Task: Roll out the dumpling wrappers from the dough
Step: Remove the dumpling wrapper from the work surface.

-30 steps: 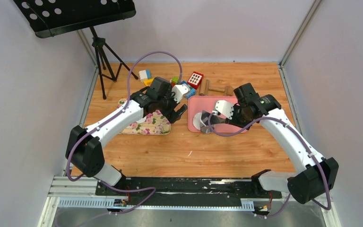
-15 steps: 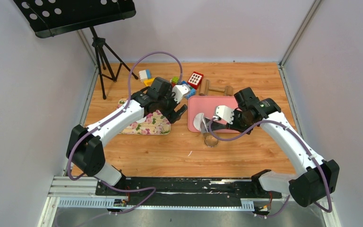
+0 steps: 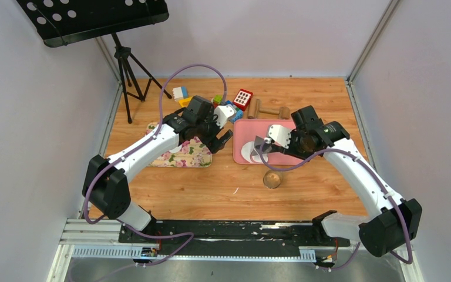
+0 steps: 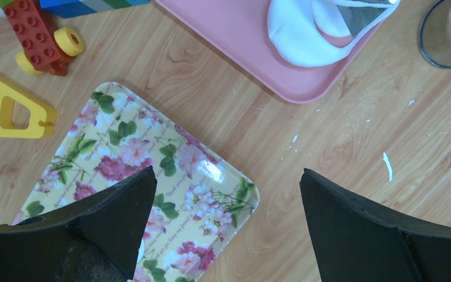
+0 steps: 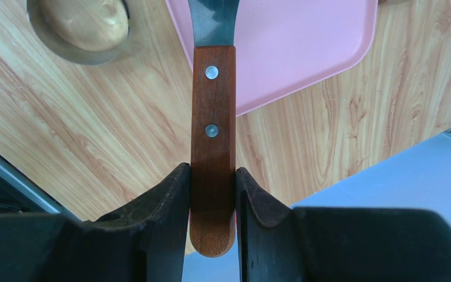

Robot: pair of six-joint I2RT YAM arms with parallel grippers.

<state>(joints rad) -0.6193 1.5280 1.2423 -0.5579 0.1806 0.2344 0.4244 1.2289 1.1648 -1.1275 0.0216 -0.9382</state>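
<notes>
White dough (image 4: 296, 35) lies as a flattened curved piece at the near left corner of the pink tray (image 3: 252, 129); in the top view the dough (image 3: 247, 151) sits just ahead of my right gripper (image 3: 262, 145). That gripper (image 5: 212, 176) is shut on the wooden handle of a spatula (image 5: 212, 111) whose steel blade reaches onto the tray by the dough. A small metal ring (image 3: 272, 179) stands on the bare table in front of the tray. My left gripper (image 4: 229, 182) hangs open over the corner of the floral tray (image 4: 152, 170). A white edge beside my left finger is mostly hidden.
Toy bricks (image 3: 223, 103), a red button toy (image 3: 242, 98) and a wooden rolling pin (image 3: 267, 110) lie behind the trays. A yellow toy piece (image 4: 6, 108) sits behind the floral tray. A tripod (image 3: 129, 70) stands at the far left. White crumbs dot the wood.
The metal ring has gone from the pink tray's near edge onto the table, nearer and to the right. My right gripper dipped toward it with the spatula, then drew back. The left arm stayed still.
</notes>
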